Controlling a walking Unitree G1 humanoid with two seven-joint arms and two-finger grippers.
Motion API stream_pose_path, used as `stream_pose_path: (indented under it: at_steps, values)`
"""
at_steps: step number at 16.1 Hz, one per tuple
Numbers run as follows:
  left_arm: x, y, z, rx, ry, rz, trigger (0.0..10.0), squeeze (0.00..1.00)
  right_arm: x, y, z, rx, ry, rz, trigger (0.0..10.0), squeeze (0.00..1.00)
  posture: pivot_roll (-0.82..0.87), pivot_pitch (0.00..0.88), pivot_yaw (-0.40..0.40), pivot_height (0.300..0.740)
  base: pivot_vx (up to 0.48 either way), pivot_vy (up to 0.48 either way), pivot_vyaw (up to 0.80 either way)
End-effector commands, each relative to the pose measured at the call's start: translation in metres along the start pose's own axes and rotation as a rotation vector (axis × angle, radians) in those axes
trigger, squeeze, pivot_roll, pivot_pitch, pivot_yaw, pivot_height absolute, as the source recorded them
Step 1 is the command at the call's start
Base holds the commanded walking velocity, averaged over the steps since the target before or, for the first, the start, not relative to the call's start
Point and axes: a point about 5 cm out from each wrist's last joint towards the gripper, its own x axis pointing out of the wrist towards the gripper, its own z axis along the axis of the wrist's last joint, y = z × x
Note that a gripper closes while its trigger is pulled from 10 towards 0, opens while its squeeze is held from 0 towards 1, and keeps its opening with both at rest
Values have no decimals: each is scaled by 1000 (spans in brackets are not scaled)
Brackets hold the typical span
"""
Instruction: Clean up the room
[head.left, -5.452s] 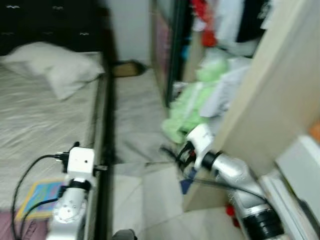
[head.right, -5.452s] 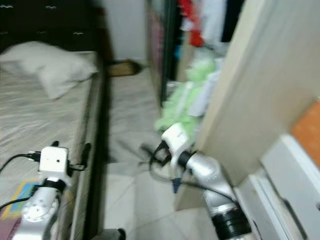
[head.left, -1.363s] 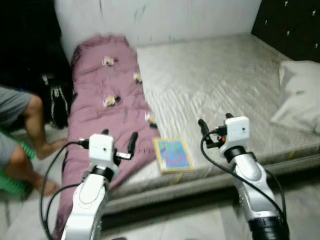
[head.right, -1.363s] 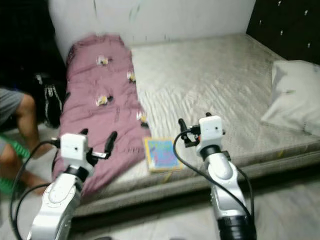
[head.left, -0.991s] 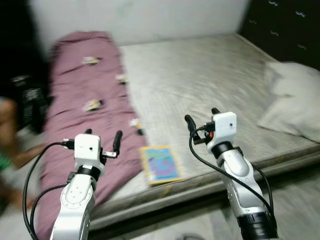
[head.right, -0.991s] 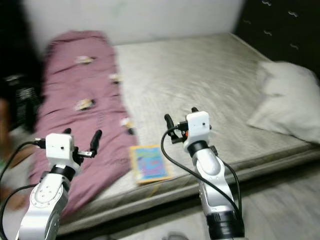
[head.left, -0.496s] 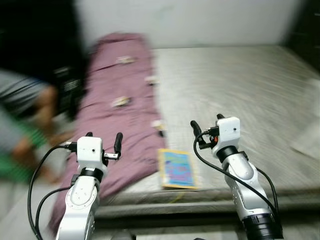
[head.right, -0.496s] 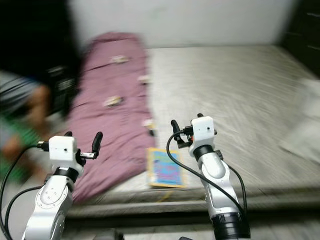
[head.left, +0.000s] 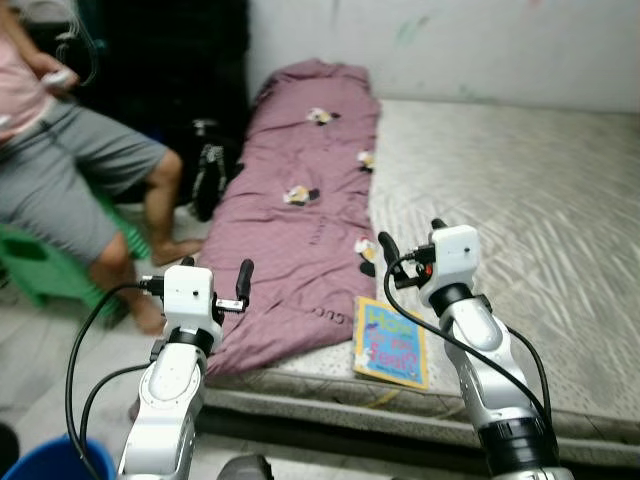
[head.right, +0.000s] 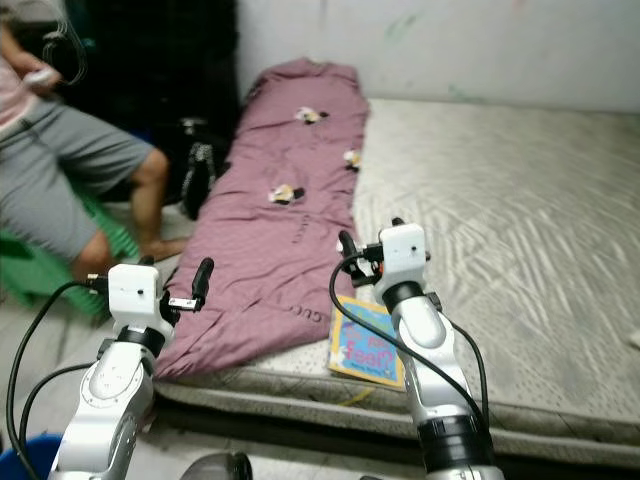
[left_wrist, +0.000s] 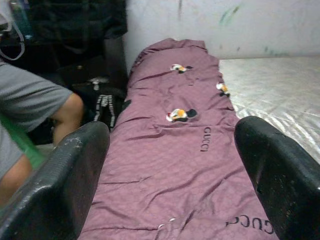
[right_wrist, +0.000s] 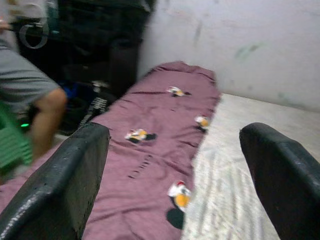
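Left eye view | both end effectors raised, fingers spread | left end effector (head.left: 213, 278) | right end effector (head.left: 410, 240)

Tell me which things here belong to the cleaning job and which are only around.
For the job:
purple blanket, hanging off the mattress edge
colourful book near the mattress edge

Only around:
mattress
seated person
green stool
black bag

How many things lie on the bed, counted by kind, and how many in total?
Blanket: 1
Book: 1
Pillow: 1
Total: 3
All lie on the mattress; the purple blanket hangs over its edge. Both the left gripper and the right gripper are open and hold nothing.
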Motion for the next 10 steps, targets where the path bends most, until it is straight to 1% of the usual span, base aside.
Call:
stream_pose_path:
  at_steps: [1, 4, 8, 9, 10]
  values:
    - [1, 1, 2, 15, -6, -7, 10000, 0, -4, -2, -2, -7, 9, -23, 10000, 0, -47, 0, -4, 740, 0, 0, 0]
    - [2, 0, 1, 20, -2, -13, 10000, 0, -9, 2, -7, 16, 26, -22, 10000, 0, -53, 0, 4, 740, 0, 0, 0]
    - [2, -1, 1, 27, -6, -22, 10000, 0, -7, 6, -8, 26, 31, -18, 10000, 0, -48, 0, 3, 740, 0, 0, 0]
    - [2, -1, 2, 28, -8, -24, 10000, 0, -7, 6, -8, 12, 30, -15, 10000, 0, -46, 0, 1, 740, 0, 0, 0]
    - [2, -1, 2, 28, -8, -25, 10000, 0, -6, 5, -9, -2, 31, -14, 10000, 0, -46, 0, 1, 740, 0, -259, 0]
